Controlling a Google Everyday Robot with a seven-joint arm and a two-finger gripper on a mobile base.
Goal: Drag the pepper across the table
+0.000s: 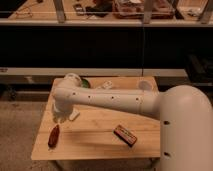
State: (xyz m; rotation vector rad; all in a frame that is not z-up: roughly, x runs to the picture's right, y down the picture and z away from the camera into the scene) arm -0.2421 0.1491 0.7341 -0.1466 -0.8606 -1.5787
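Note:
The pepper [53, 136] is slim and dark red-brown and lies on the front left part of the light wooden table [95, 131]. My white arm reaches from the right across the table. Its wrist bends down at the left side. The gripper [59, 115] hangs there well above the tabletop, a little behind and to the right of the pepper and apart from it. Nothing shows in its grasp.
A dark and red rectangular box [125, 135] lies front right of centre. A white flat piece [74, 115] sits beside the gripper. Behind the arm are a green bowl [85, 83], mostly covered, a white packet [105, 85] and a white cup [145, 86]. Dark shelving stands beyond the table.

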